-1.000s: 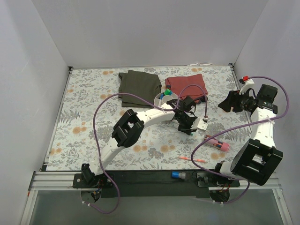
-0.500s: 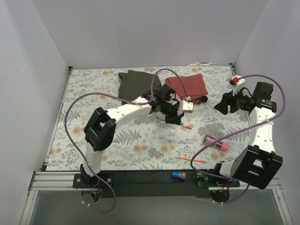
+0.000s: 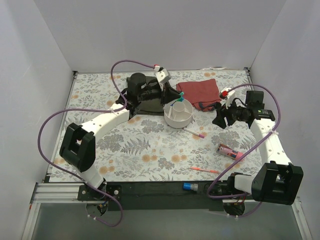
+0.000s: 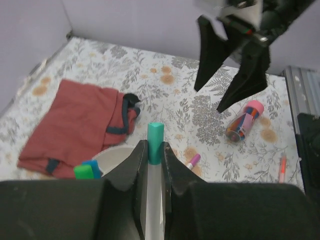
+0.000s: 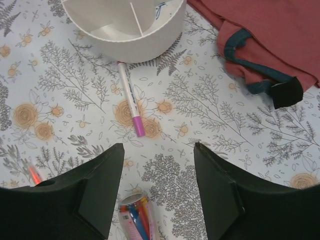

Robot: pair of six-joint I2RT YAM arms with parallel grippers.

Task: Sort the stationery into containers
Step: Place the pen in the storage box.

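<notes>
My left gripper (image 3: 171,98) (image 4: 155,150) is shut on a thin white pen with a teal cap (image 4: 155,136), held over the far-left rim of the round white divided bowl (image 3: 179,119) (image 4: 114,156). Blue and green marker caps (image 4: 86,170) stand in the bowl. My right gripper (image 3: 219,117) (image 5: 159,147) is open and empty above the table, right of the bowl (image 5: 125,42). A white pen with a pink cap (image 3: 194,132) (image 5: 129,97) lies just in front of the bowl. A fat pink tube (image 3: 230,151) (image 5: 135,218) lies below the right gripper.
A red cloth (image 3: 199,91) (image 5: 265,40) lies behind and right of the bowl, an olive cloth (image 3: 145,102) under the left arm. A thin pink-orange pen (image 3: 205,170) lies near the front edge. A blue-capped marker (image 3: 188,187) rests on the black front rail.
My left arm swung from the front right of the bowl round to its back left, uncovering the bowl. My right gripper moved left and nearer, toward the bowl.
</notes>
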